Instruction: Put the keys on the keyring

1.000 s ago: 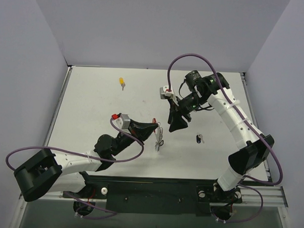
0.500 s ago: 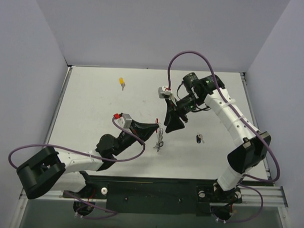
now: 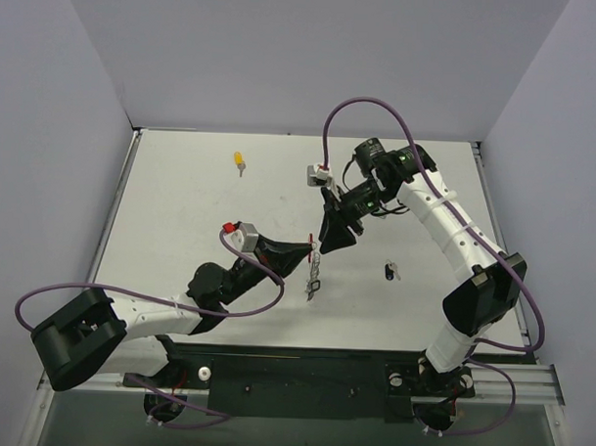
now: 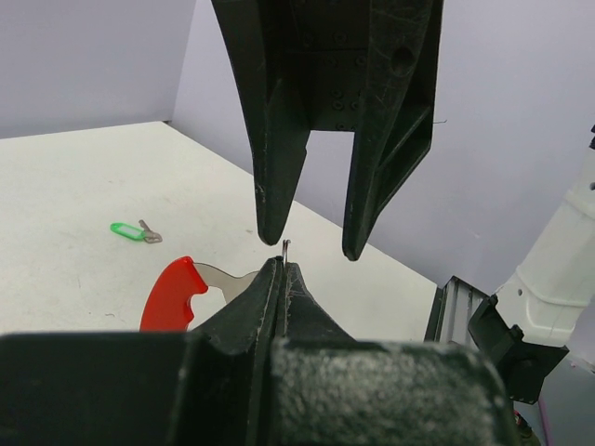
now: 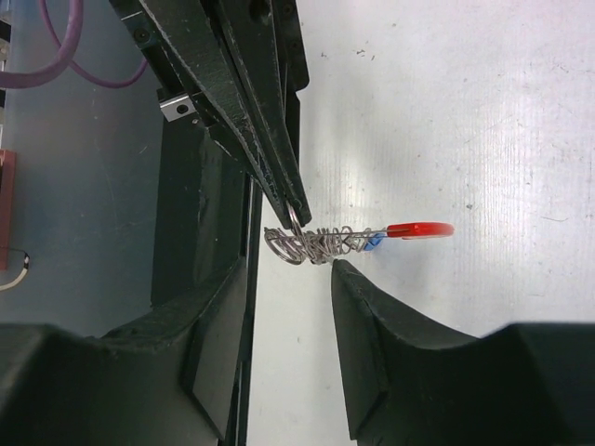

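Observation:
My left gripper (image 3: 306,250) is shut on the wire of the keyring (image 3: 314,278), which hangs below its tip. In the left wrist view the shut tips (image 4: 282,267) pinch the wire, and the red tag (image 4: 173,295) sticks out to the left. My right gripper (image 3: 328,244) is open and empty, with its tips right at the left gripper's tip. In the right wrist view its fingers (image 5: 370,316) point at the tangled ring (image 5: 311,243), with the red tag (image 5: 418,229) out to the right. The yellow key (image 3: 239,161) lies far back left. The black key (image 3: 390,272) lies to the right. The green key (image 4: 130,230) lies on the table beyond.
The white table (image 3: 181,219) is walled at the left, back and right. A black rail (image 3: 302,375) runs along the near edge. Purple cables (image 3: 361,113) loop over both arms.
My right gripper has moved left and closed in on the left gripper's tip and the keyring. The left gripper has held its place with the ring.

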{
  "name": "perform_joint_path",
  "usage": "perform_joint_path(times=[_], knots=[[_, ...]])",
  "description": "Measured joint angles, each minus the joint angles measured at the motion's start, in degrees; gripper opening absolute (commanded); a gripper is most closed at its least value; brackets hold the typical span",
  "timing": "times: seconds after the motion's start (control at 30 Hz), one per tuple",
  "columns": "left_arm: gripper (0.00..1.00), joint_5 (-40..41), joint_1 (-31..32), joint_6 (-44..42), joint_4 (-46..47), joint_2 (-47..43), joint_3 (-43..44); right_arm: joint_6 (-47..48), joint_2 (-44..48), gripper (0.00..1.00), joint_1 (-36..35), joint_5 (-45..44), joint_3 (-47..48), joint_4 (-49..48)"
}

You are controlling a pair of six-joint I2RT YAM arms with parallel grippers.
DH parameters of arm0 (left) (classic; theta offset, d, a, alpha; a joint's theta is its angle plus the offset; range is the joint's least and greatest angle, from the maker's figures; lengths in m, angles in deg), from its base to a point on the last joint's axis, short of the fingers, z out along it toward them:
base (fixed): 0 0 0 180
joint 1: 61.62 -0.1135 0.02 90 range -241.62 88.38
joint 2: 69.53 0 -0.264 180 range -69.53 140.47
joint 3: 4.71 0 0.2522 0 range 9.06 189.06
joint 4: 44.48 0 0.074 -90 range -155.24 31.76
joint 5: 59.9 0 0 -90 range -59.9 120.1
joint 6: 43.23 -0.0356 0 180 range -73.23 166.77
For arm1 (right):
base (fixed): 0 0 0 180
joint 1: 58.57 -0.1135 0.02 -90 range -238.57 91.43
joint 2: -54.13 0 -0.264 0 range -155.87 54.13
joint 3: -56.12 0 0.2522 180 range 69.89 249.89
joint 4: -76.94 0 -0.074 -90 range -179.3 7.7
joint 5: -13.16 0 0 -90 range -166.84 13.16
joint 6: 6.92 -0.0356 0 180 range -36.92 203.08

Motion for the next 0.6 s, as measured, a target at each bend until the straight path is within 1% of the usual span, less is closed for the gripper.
perform_joint_path(times=[0.03,0.07,0.2,0.5,0.6], knots=[[0.0,-0.09,0.0,0.0,0.0,-0.07,0.0,-0.37,0.0,0.33,-0.09,-0.07,0.04,-0.28],[0.0,-0.11,0.0,0.0,0.0,-0.13,0.0,-0.52,0.0,0.29,-0.24,-0.15,0.04,-0.48],[0.0,-0.13,0.0,0.0,0.04,-0.28,0.02,-1.03,0.0,0.21,-1.2,-0.28,0.04,-0.85],[0.0,-0.61,0.26,0.02,0.26,-0.46,0.02,-0.98,0.0,0.11,-2.25,-0.74,0.04,-1.18],[0.0,-0.94,0.26,0.04,0.31,-0.57,0.02,-0.76,0.0,0.06,-2.34,-0.72,0.04,-1.18]])
